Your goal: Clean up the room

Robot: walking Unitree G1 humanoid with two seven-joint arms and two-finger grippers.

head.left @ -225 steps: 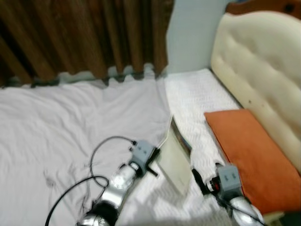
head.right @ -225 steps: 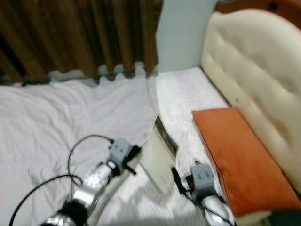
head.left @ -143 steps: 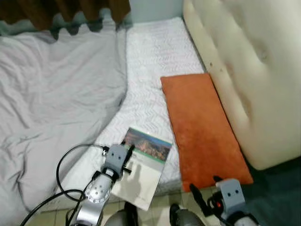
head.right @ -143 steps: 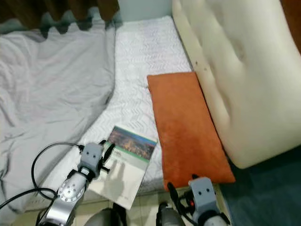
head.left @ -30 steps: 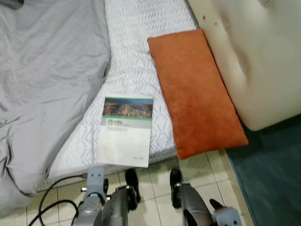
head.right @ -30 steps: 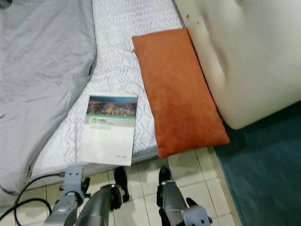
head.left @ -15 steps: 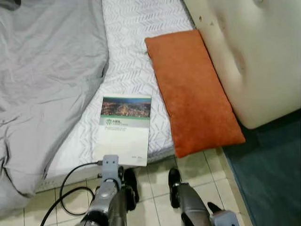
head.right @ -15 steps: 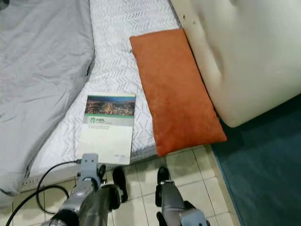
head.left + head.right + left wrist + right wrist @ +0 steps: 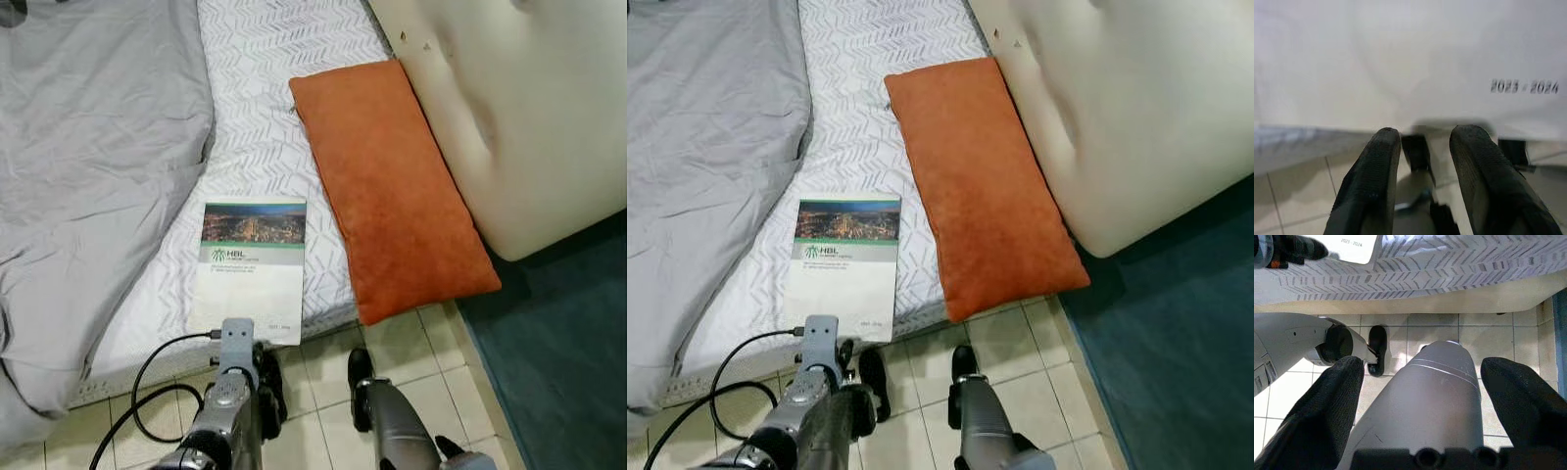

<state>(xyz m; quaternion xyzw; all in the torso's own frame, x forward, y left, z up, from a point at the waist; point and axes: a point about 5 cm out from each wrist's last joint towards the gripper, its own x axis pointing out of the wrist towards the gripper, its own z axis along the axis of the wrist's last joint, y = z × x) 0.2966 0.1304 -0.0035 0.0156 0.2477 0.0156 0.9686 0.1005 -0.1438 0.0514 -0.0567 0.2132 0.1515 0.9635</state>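
The booklet [image 9: 250, 269] lies flat on the mattress [image 9: 284, 59] just beside the orange cushion [image 9: 392, 191], its near edge overhanging. The left gripper [image 9: 1422, 147], fingers slightly parted and empty, sits below that edge. The right gripper [image 9: 1422, 382] hangs wide open, empty. Tidying looks barely begun; the booklet still needs lifting.

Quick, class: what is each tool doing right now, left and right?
Left tool: open, empty, just below the booklet.
Right tool: open wide, empty.

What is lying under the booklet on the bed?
The booklet lies flat on the white zigzag-patterned mattress cover; its near edge overhangs the bed edge. Whatever sits directly beneath it is covered.
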